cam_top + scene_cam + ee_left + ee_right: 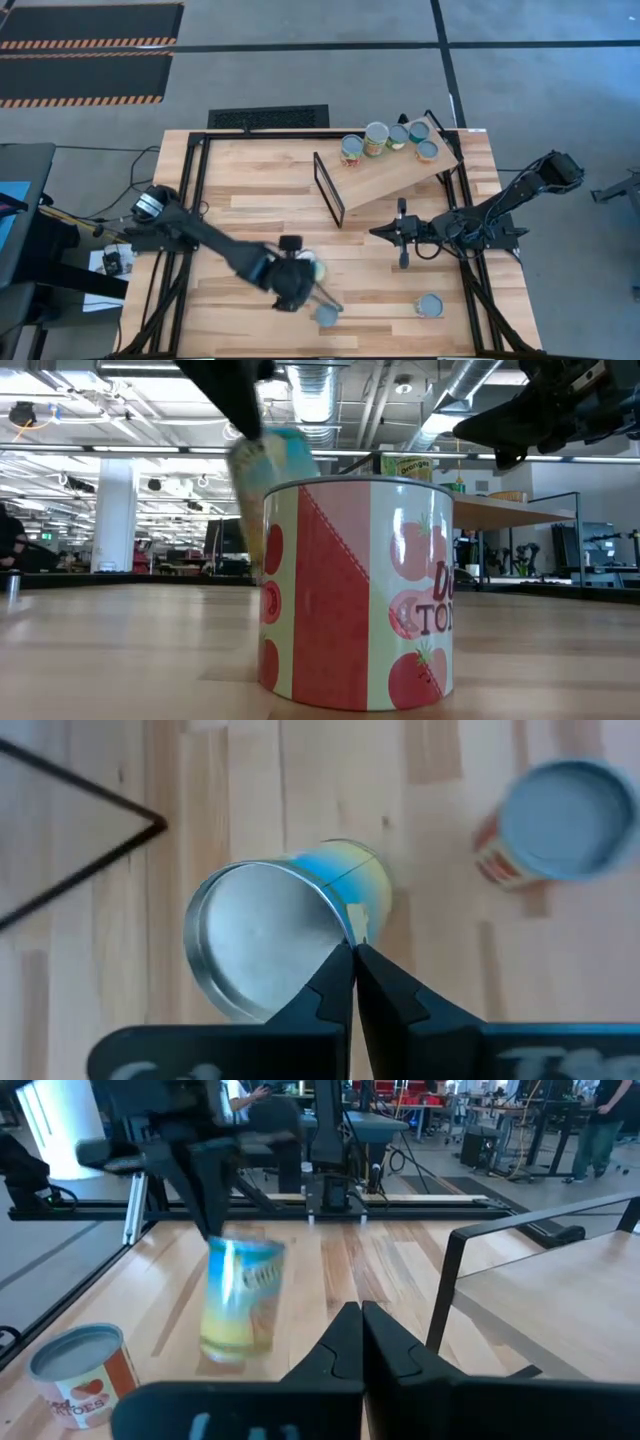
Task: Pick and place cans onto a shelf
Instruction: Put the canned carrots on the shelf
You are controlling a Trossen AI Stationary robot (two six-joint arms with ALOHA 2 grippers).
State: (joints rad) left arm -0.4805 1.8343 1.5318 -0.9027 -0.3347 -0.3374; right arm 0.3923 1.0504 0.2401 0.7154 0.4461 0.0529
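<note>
Pale planked wood forms the worktop (pixel 260 190), where the left tool (pixel 318 268), at about 6 o'clock in the overhead view, has its fingers pressed tight together. A yellow-and-blue labelled can with a silvery lid (pixel 285 935) hangs tilted at its fingertips; they pinch its rim. Just beside it toward 5 o'clock stands a red-and-white tomato can with a grey-blue top (pixel 327 316), upright on the wood. Another grey-topped can (pixel 430 305) stands well apart at 4 o'clock. The right tool (pixel 402 232), fingers closed and empty, hangs at 3 o'clock, near the slanted light-wood shelf with a thin black frame (pixel 390 175). Four small round cans (pixel 376 139) sit in a row along the shelf's far edge at 1 o'clock, with a fifth in front of them.
</note>
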